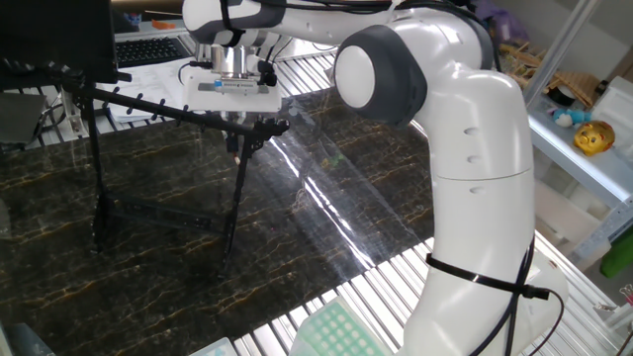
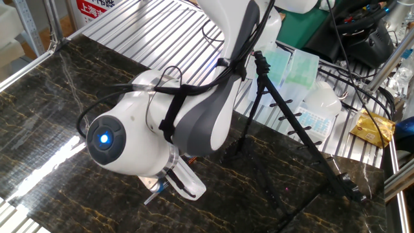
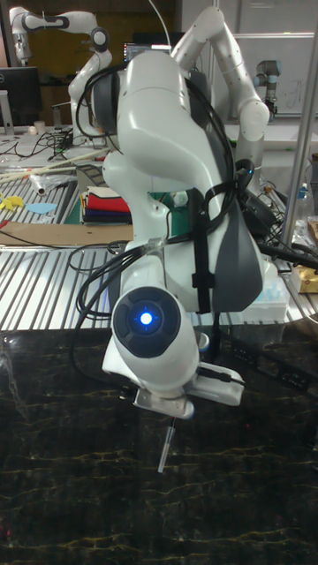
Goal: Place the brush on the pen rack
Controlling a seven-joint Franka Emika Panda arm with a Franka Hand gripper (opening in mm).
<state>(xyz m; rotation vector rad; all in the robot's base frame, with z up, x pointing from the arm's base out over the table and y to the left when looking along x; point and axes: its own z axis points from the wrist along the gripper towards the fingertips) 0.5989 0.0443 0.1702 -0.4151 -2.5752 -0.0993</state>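
Observation:
The pen rack [image 1: 138, 102] is a black rod frame standing on the dark marble table, its pegged top bar running from the far left to just under my gripper [image 1: 236, 121]. My gripper points down at the right end of that bar and is shut on the brush [image 1: 234, 148], whose red-orange section shows below the fingers. In the tall fixed view the brush [image 3: 165, 450] hangs as a thin stick under the gripper [image 3: 173, 413]. In the other fixed view the arm's wrist hides most of the gripper [image 2: 169, 186]; the brush tip [image 2: 151, 196] pokes out, left of the rack [image 2: 292, 122].
A monitor [image 1: 54, 35] and keyboard [image 1: 148, 47] sit behind the rack. A green tray [image 1: 336, 331] lies at the near edge on the slatted metal bench. Clear plastic boxes [image 2: 310, 110] and a yellow packet [image 2: 369, 126] lie beyond the rack's feet.

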